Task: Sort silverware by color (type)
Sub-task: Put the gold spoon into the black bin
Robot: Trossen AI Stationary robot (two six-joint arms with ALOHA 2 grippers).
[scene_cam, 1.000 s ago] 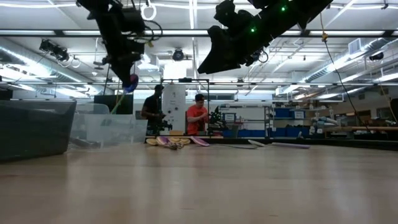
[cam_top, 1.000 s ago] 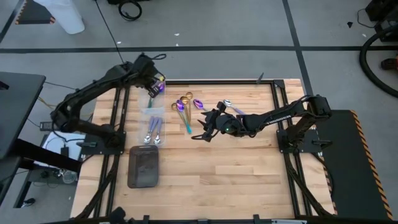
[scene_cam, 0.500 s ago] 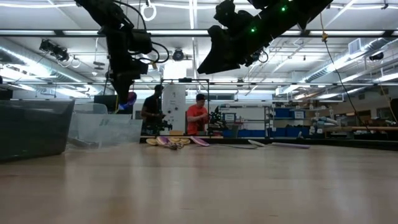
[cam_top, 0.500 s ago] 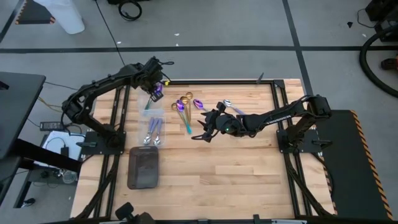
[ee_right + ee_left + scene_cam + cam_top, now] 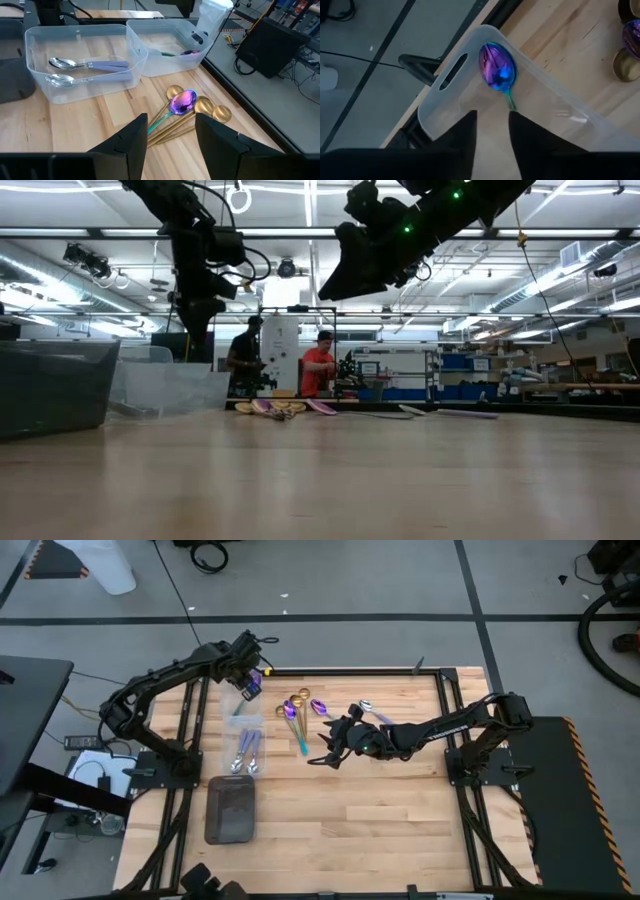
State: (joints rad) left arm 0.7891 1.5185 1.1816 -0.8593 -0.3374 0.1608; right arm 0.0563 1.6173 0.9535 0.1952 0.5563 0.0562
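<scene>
An iridescent purple spoon (image 5: 497, 67) lies in the far clear bin (image 5: 436, 107), its bowl against the bin's corner wall and its teal handle (image 5: 167, 54) on the floor. My left gripper (image 5: 492, 116) hangs open just above that handle and holds nothing. Gold and purple spoons (image 5: 183, 102) lie heaped on the table (image 5: 298, 710). My right gripper (image 5: 170, 135) waits open in the air, just to the right of the heap (image 5: 330, 745). Two silver spoons (image 5: 75, 64) lie in the nearer clear bin (image 5: 247, 755).
A dark grey tray (image 5: 231, 808) lies near the front left. More spoons (image 5: 365, 707) lie by the right arm. In the low view, people stand in the room beyond the table (image 5: 318, 365). Bare wood stretches across the near half (image 5: 350, 820).
My left gripper has sunk toward the far clear bin and let go of the purple spoon. The spoon hung below the fingers before; now it lies in the bin and no longer shows under the gripper in the low view.
</scene>
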